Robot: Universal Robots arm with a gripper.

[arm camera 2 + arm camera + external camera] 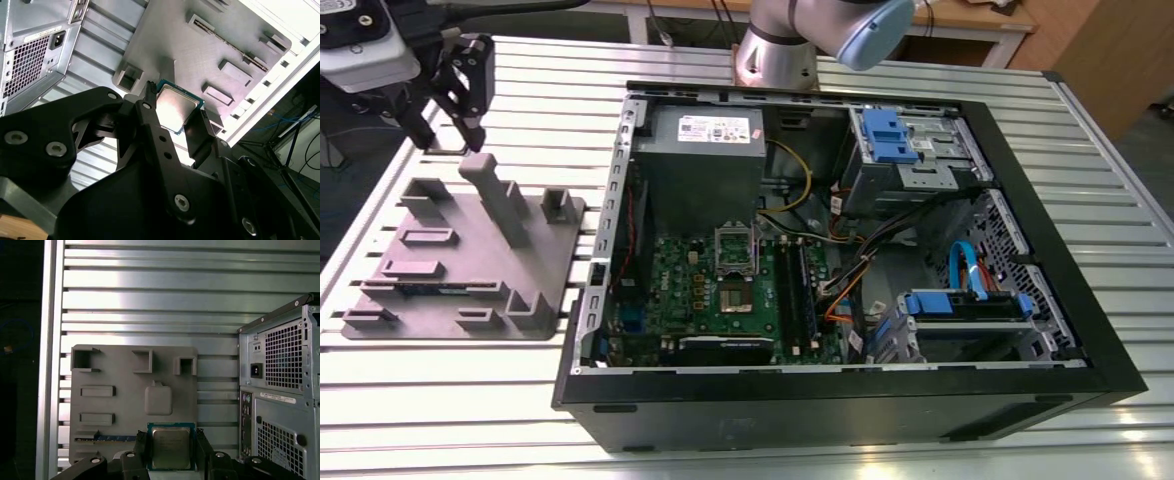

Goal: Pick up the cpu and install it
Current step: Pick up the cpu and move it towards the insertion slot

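Note:
The cpu (171,447), a small silvery square chip with a pale rim, sits between my gripper's (171,440) two black fingers, and the gripper is shut on it. In the second wrist view the cpu (175,108) hangs clear above the grey plastic tray (200,45), held by the gripper (176,107). In the exterior view the gripper (447,125) hovers over the far end of the tray (454,260), at the exterior view's left. The tray's square recess (158,400) lies bare. The silver socket frame (738,250) stands on the motherboard inside the open computer case (854,390).
The black case fills the middle and the exterior view's right, with a power supply (704,135), black memory sticks (790,290), cables and blue drive brackets (961,305) inside. The tray carries raised posts (494,195). Everything rests on a slatted aluminium table (454,400).

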